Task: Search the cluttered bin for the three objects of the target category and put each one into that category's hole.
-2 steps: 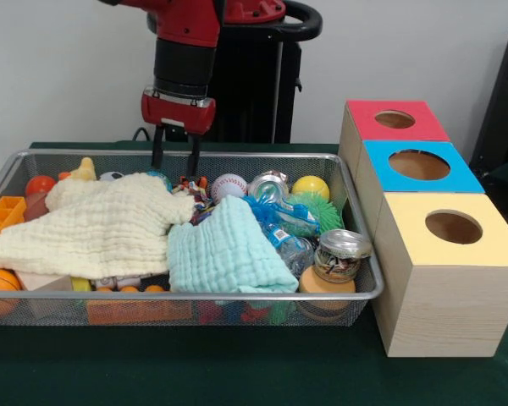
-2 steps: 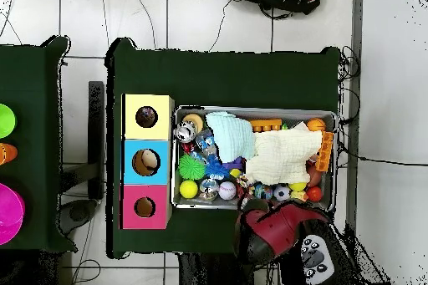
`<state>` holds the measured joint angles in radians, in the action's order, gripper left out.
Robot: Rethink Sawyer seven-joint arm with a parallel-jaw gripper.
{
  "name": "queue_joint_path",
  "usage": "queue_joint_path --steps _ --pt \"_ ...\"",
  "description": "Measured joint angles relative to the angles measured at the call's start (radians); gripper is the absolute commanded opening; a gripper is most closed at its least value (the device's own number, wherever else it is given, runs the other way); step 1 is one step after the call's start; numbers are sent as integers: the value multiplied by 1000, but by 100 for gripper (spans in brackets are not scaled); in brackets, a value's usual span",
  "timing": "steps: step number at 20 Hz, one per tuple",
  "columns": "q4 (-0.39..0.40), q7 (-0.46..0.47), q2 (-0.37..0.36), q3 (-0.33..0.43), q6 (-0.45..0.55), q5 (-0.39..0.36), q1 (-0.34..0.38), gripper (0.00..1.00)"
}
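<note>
Gripper [image 1: 175, 154] hangs over the bin's [image 1: 361, 227] back edge, fingers wide apart and empty.

The baseball [image 1: 229, 186] lies just beside and below it; the yellow ball [image 1: 310, 186] sits farther off toward the three boxes [image 1: 444, 271].

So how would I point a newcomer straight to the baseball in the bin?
Start at the wire mesh bin left of the three wooden boxes. Along its far wall, just right of the end effector, sits the baseball. It is white with red stitching, unlike the plain yellow ball and crushed silver can beside it.
</note>
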<state>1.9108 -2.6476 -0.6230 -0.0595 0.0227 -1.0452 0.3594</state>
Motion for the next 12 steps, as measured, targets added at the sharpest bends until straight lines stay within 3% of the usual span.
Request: queue_joint_path --steps 12 --pt "-11 0 56 -89 -88 90 -107 100"
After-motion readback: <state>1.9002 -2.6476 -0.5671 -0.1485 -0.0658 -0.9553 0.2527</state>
